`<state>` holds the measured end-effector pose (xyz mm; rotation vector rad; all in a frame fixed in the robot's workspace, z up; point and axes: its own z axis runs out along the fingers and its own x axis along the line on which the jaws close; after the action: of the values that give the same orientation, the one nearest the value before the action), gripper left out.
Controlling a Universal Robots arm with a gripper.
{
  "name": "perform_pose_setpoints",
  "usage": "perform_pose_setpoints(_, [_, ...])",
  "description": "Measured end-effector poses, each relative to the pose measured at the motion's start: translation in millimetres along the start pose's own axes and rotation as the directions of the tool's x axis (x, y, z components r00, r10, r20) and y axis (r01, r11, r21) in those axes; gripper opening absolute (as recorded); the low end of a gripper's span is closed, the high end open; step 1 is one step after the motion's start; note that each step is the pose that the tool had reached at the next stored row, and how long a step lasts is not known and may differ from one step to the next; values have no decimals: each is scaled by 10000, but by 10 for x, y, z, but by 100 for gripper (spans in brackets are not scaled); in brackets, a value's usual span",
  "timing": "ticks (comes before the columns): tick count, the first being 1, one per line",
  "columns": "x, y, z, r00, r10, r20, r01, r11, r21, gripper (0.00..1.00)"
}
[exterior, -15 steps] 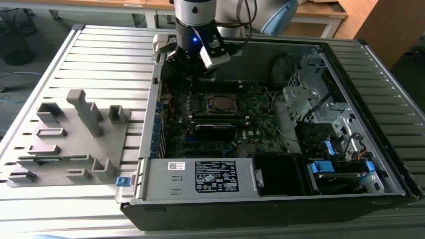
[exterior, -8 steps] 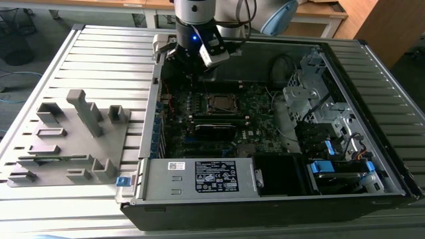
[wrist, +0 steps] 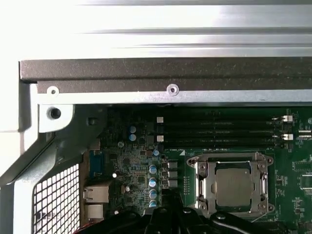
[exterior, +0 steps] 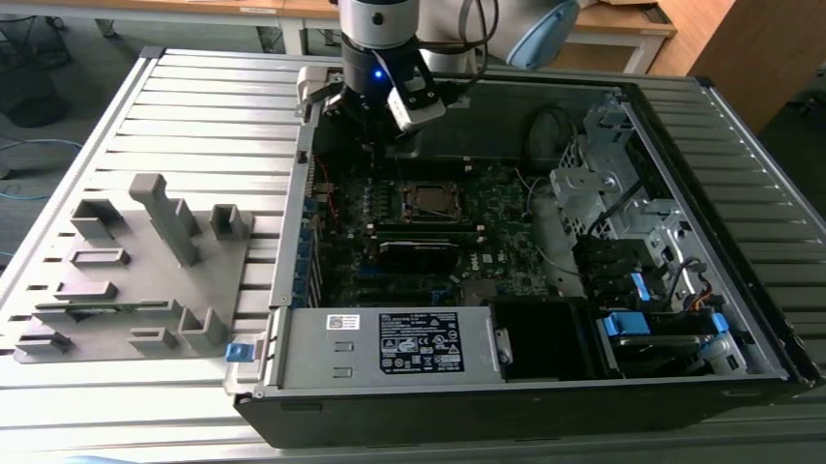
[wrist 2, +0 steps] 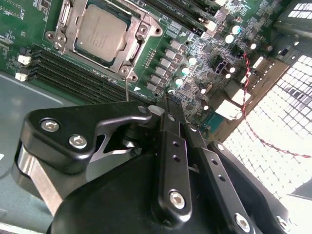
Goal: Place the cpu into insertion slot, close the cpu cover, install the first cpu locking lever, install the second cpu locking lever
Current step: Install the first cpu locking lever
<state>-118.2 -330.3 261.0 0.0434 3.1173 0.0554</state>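
I reach down from the twelve o'clock side of the open black computer case (exterior: 543,406). My wrist is upright over the far edge of the green motherboard (exterior: 504,208). My jaws are pressed together with nothing visible between them, and the black fingertips (wrist 2: 168,111) hover just above the board.

In the exterior view the small square metal-rimmed insertion slot (exterior: 410,201) lies at about five o'clock from my jaws, a little apart. The flat square silver-grey cpu (wrist 2: 100,31) sits in it. The thin silver cpu cover (wrist: 228,158), a frame plate with a square window, lies flat around the chip.

In the second wrist view a thin metal locking lever (wrist 2: 126,87) runs from the slot's corner toward my fingertips. I cannot tell whether it touches them.

Long black memory slots (wrist: 219,127) run beside the socket, and a red twisted wire (wrist 2: 253,78) hangs close to the perforated case wall (wrist: 53,195).

The labelled grey power-supply box (exterior: 387,343) stands at six o'clock from the socket. A grey fixture rack (exterior: 130,271) rests at nine o'clock on the slatted metal desk (exterior: 207,106).
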Motion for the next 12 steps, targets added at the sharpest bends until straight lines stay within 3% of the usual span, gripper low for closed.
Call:
perform_pose_setpoints(5, [1,27,8,10000,0,0,0,10000,-42,11])
perform_pose_setpoints(10, [2,48,18,10000,4,-5,-4,9997,-226,11])
perform_pose_setpoints(12, [3,59,21,10000,5,-7,-5,9997,-251,11])
